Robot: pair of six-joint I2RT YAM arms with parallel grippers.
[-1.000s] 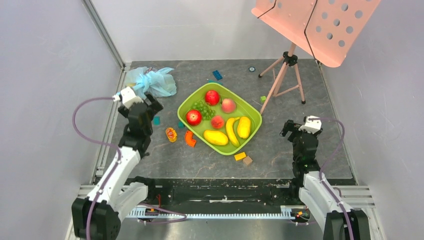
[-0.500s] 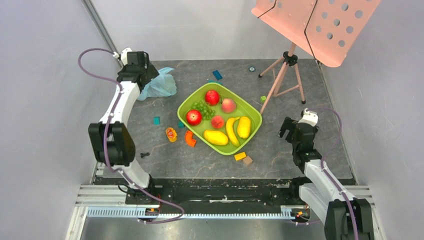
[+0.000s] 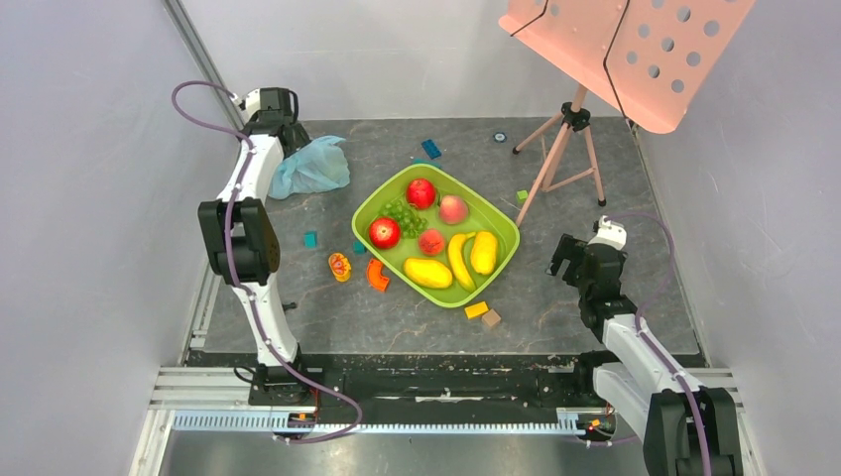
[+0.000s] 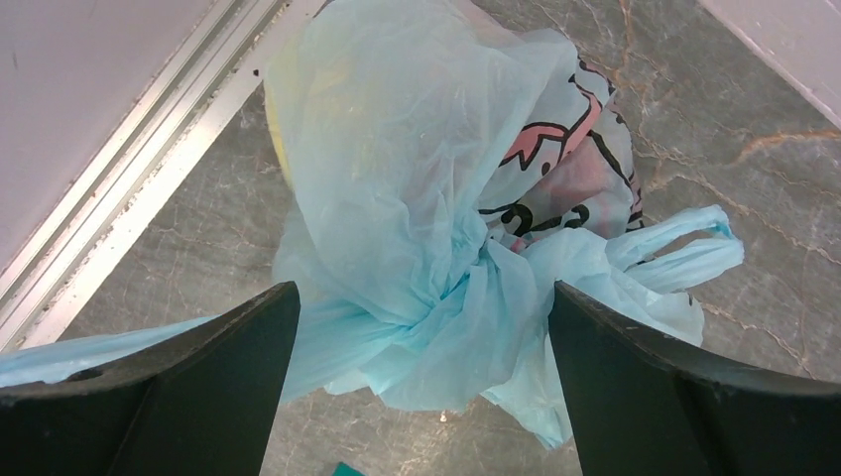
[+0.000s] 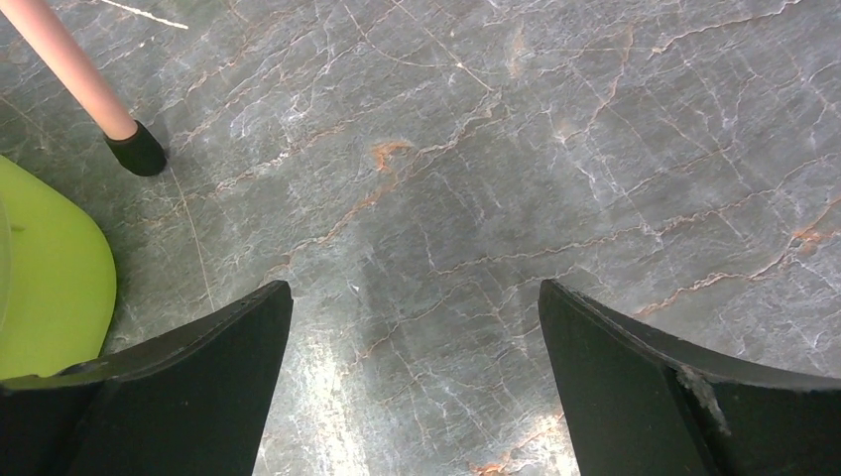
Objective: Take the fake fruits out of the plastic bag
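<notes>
Nearest, toward the table's [image 3: 555, 317] right edge: right gripper [image 5: 415, 286], fingers spread wide, holding nothing, hanging over bare grey marbled surface just beside the green tray's [image 3: 512, 234] right rim. Parked clear of the work, probably to leave room for the other arm.

By the tray's near corner, an orange and a brown building block [image 3: 476, 309]; off its left rim, two orange toy pieces [image 3: 378, 275]. No part of the job.

At the table's centre, the green tray, filled with glossy fake fruits [image 3: 428, 272]: two red apples, a peach, green grapes, a second reddish peach, a banana, a mango, a lemon. Likely the drop-off place for anything taken from the bag.

Farther back, in the far-left corner beside the metal rail [image 4: 149, 178]: the plastic bag [image 4: 397, 198], thin, crinkled, light blue with pink-and-black cartoon print, gathered into a twist near its middle, loop handles trailing right. Bulging. A yellowish shape behind the film at its upper left, possibly a fruit inside, though too clouded to confirm.

Directly above it, left gripper [image 4: 424, 288], arm stretched far out, fingers parted wide to either side of the twisted neck, touching nothing. Placed so for a pinch on the gathered plastic, judged the surest handle for lifting or opening.

Farthest right, a pink music stand [image 3: 635, 50] on tripod legs, well apart from the bag.
</notes>
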